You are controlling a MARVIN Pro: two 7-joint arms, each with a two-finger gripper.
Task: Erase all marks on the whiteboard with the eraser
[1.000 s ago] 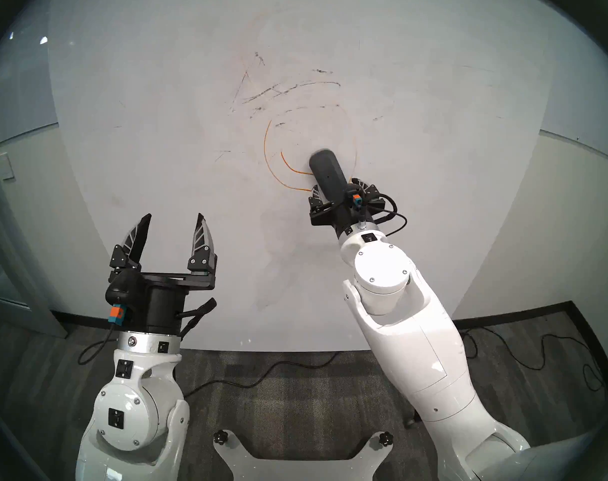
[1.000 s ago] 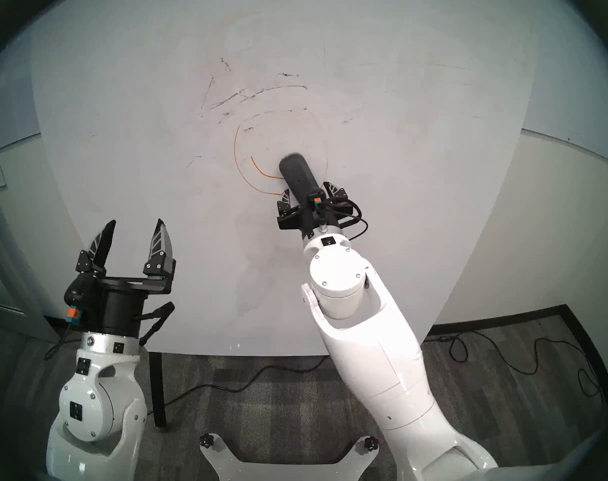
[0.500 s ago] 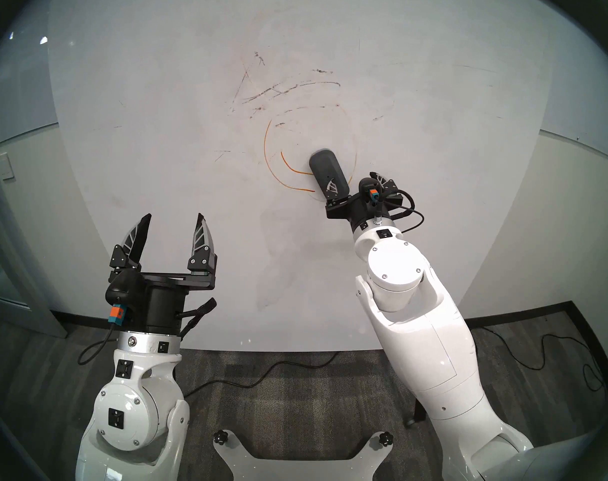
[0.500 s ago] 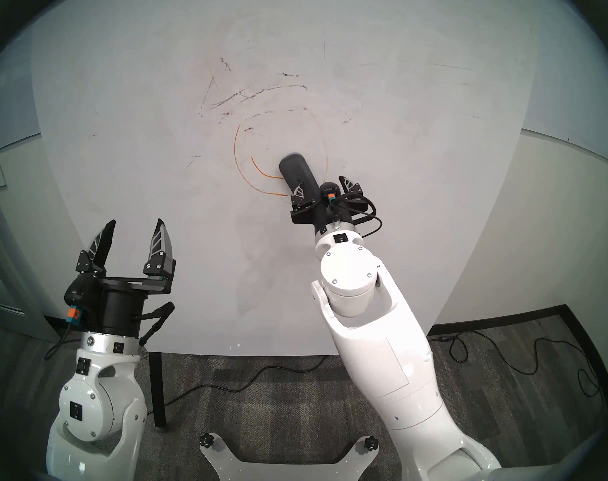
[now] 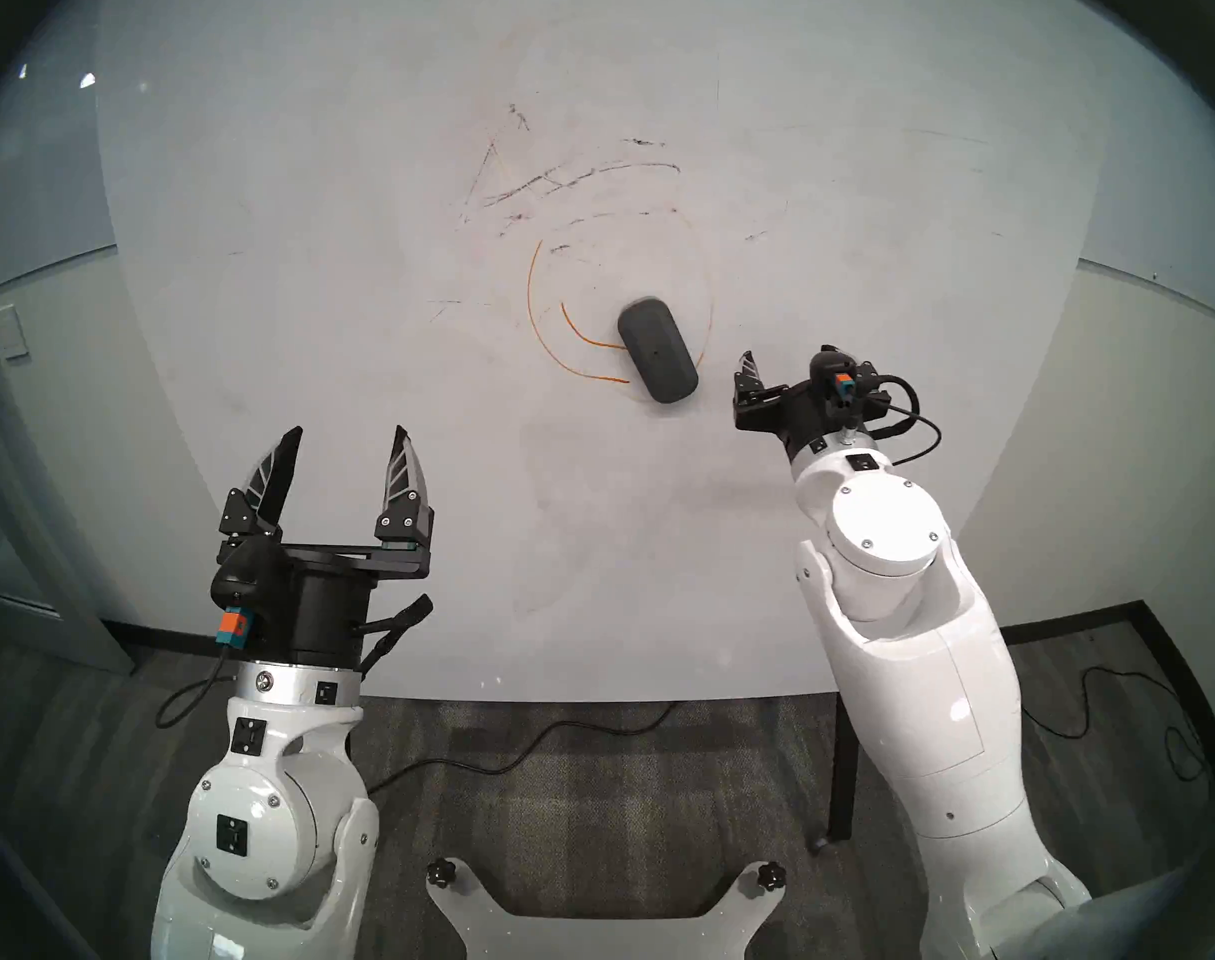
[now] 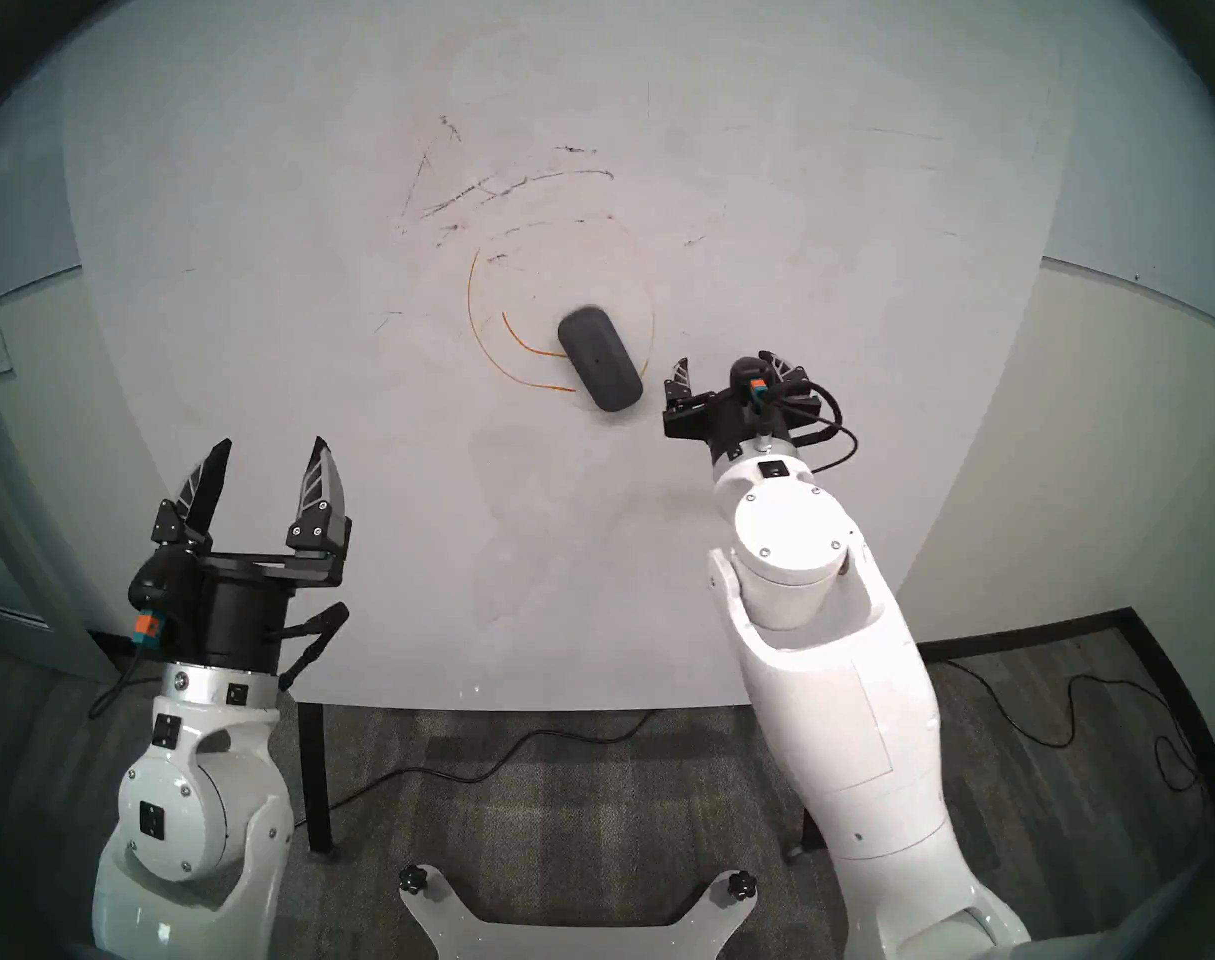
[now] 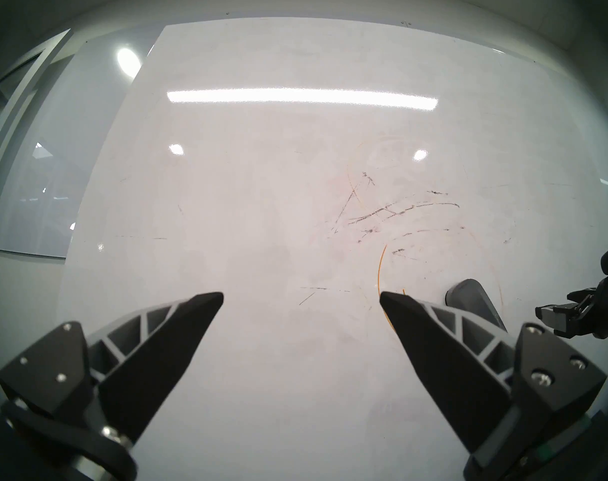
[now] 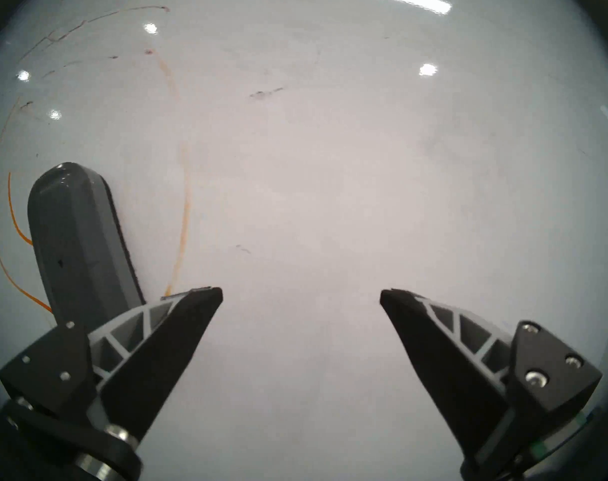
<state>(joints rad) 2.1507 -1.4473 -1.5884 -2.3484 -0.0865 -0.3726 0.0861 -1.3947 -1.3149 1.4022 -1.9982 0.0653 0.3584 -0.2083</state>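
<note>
The eraser (image 5: pixel 657 350) sits unheld on the whiteboard (image 5: pixel 327 328), covering part of the orange marks (image 5: pixel 534 293). Just beside it the right gripper (image 5: pixel 791 370) is spread and empty; the left gripper (image 5: pixel 344 446), also spread, hangs apart. Wiping looks unfinished; the right gripper is moving away from the eraser.

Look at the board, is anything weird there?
Yes. The eraser sits alone on the whiteboard, tilted across the orange marks, and no gripper holds it. The right gripper is open beside it, and the black scribbles are not wiped.
</note>
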